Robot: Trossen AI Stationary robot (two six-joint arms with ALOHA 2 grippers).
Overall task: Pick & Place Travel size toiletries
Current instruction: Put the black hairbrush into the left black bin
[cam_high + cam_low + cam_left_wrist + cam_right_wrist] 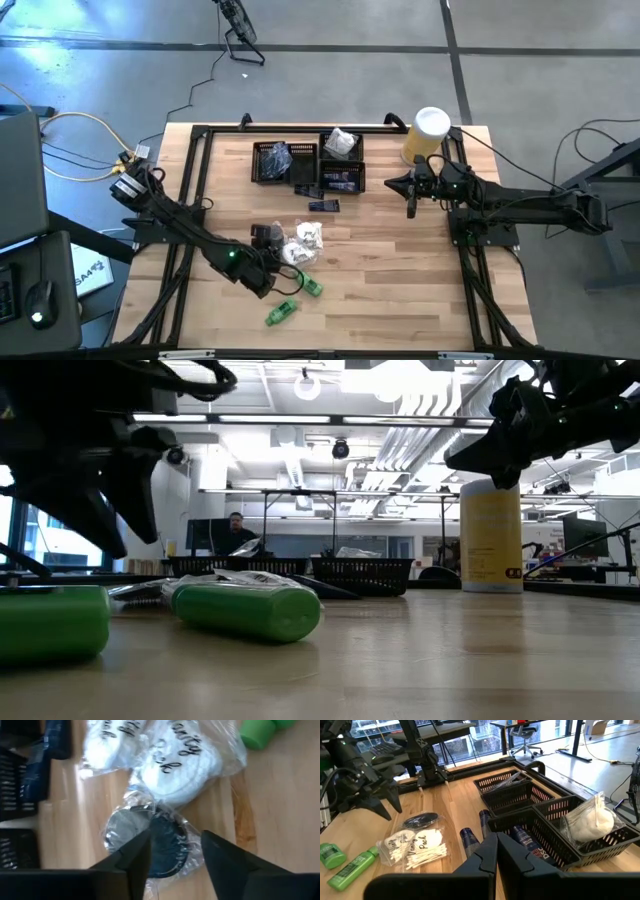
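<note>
Hovering just above a round black piece (147, 840) sealed in clear crinkly wrap, the left end effector (172, 852) is holding its two dark fingers (131, 857) apart and empty, one on each side of the disc. That piece is lying flat on the table (400, 270) toward the front left, touching the white packs of cotton swabs (175, 762), with two green tubes (296, 300) just in front of them and dark packets (325, 205) scattered between this pile and the black mesh baskets (283, 160) at the back. The disc is probably light and fairly stiff, but its loose film looks slippery and will likely crumple or slide, so the firmest hold seems to be across the rim of the disc itself, not on the wrap. Because the neighbouring swab pack is soft and overlapping the film's edge, a careless pinch could be dragging it along too. The right end effector (411, 208) is waiting raised over the right side of the table beside the tall yellow canister (424, 137), its fingers (485, 857) pressed together and carrying nothing.
</note>
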